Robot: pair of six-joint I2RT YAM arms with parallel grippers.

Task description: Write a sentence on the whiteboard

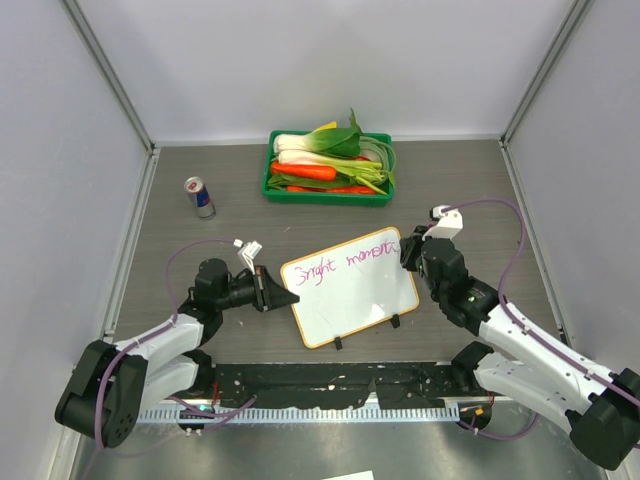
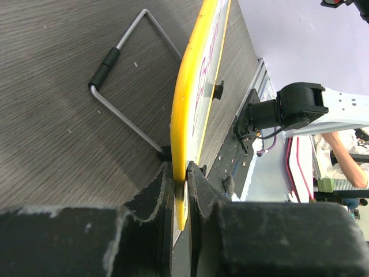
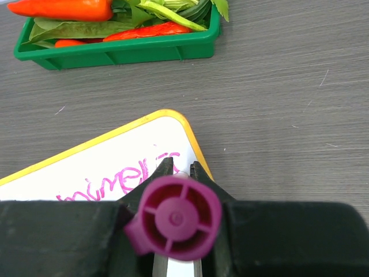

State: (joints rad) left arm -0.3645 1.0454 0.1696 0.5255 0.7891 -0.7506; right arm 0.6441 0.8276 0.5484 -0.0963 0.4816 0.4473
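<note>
Left gripper [image 2: 180,176] is nearly shut, pinching the yellow rim of the whiteboard [image 1: 350,295] at the edge nearest it. Right gripper [image 3: 181,167] is clamped tight around a purple marker [image 3: 174,218], tip down over the board's far right corner, just past the last letters of the sentence [image 1: 347,260], which reads roughly "Bright moment" on one line. Risks, as I judge them: the tip sits right by the rim, so the next stroke may run off the board, and pen pressure this far from the single thin pinch could pivot the board or slip it from the left jaws, smearing ink.
</note>
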